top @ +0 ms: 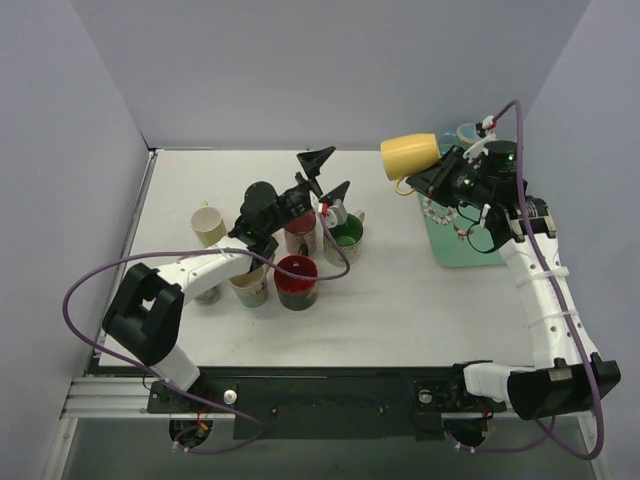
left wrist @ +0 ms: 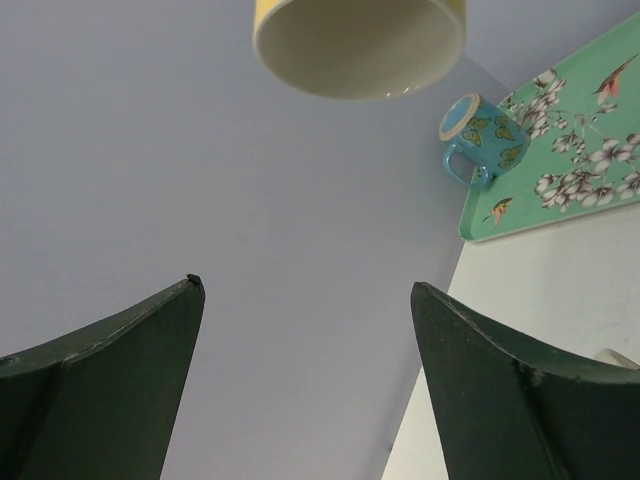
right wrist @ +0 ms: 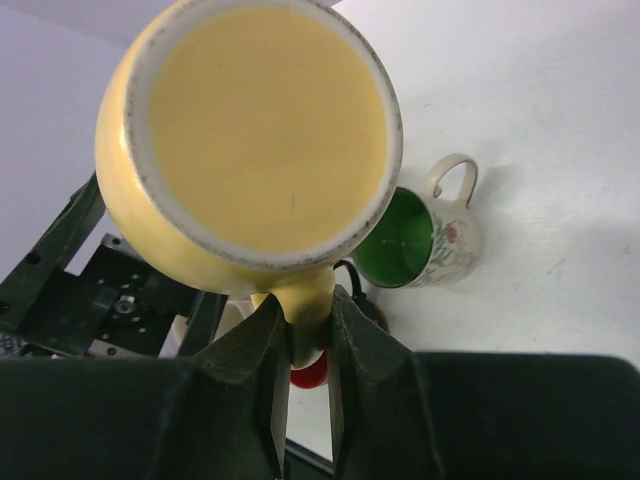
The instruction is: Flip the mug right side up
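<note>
**Yellow mug held in the air, on its side**

Obs. from above the rig. The right hand [right wrist: 303,312] was clenched on the handle of the yellow mug [right wrist: 255,130], one finger on each side of the handle with no gap showing. The mug hung clear of the desk [top: 400,300], up near the far right part of the workspace and close to the left edge of the green tray [top: 452,248]. It lay roughly sideways and was not upright. Its flat base with the unglazed ring faced the right wrist camera. Its open mouth [left wrist: 360,45] faced toward the left arm.

The left hand [top: 338,168] was released, fingers [left wrist: 120,370] spread wide and grasping nothing. It was raised above the cluster of mugs at mid-desk and pointed toward the held mug.

On the desk under and around the left arm:
- a green-lined floral mug [right wrist: 425,235], upright, handle out to one side
- a red mug [top: 297,282], mouth up, nearest the arm bases
- a cream mug [top: 208,225] at the left of the group
- further mugs partly hidden by the arm; details not readable

The tray carried a floral-and-bird print. A blue butterfly mug [left wrist: 482,135] sat at its far end. I could not tell from either view whether it stood upright.
</note>
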You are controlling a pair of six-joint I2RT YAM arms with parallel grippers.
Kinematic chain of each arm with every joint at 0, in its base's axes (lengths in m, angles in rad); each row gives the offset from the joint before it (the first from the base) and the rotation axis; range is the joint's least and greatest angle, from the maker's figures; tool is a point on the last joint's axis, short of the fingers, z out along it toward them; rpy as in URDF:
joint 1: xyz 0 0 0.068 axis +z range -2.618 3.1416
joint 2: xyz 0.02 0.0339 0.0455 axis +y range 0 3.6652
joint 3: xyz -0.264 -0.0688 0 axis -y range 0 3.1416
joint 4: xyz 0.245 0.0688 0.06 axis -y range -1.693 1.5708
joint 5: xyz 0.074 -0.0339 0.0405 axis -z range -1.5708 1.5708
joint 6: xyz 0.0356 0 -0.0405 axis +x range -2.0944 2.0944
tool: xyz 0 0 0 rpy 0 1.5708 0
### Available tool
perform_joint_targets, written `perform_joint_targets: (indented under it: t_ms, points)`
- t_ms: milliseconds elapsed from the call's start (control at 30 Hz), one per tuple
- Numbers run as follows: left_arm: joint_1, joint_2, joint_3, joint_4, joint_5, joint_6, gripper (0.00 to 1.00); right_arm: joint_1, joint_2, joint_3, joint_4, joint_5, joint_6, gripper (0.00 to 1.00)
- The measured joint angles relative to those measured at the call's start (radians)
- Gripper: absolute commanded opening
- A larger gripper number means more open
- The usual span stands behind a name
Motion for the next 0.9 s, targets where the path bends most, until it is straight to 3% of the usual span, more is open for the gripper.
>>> perform_joint_targets:
  t_ms: [400, 733, 867, 900]
  points:
    - [-0.103, -0.068, -0.065, 0.089, -0.026, 0.074, 0.94, 0.190, -0.062, -0.047, -0.012, 0.016, 0.070, 0.00]
    - [-0.103, -0.101, -0.080, 0.089, -0.021, 0.153, 0.86, 0.237, -0.089, -0.074, -0.035, 0.037, 0.059, 0.00]
    - [-0.103, -0.101, -0.096, 0.087, 0.022, 0.224, 0.75, 0.259, -0.074, -0.072, -0.039, -0.013, 0.045, 0.00]
    - [-0.103, -0.101, -0.098, 0.087, 0.028, 0.237, 0.67, 0.263, -0.065, -0.069, -0.047, -0.029, 0.039, 0.00]
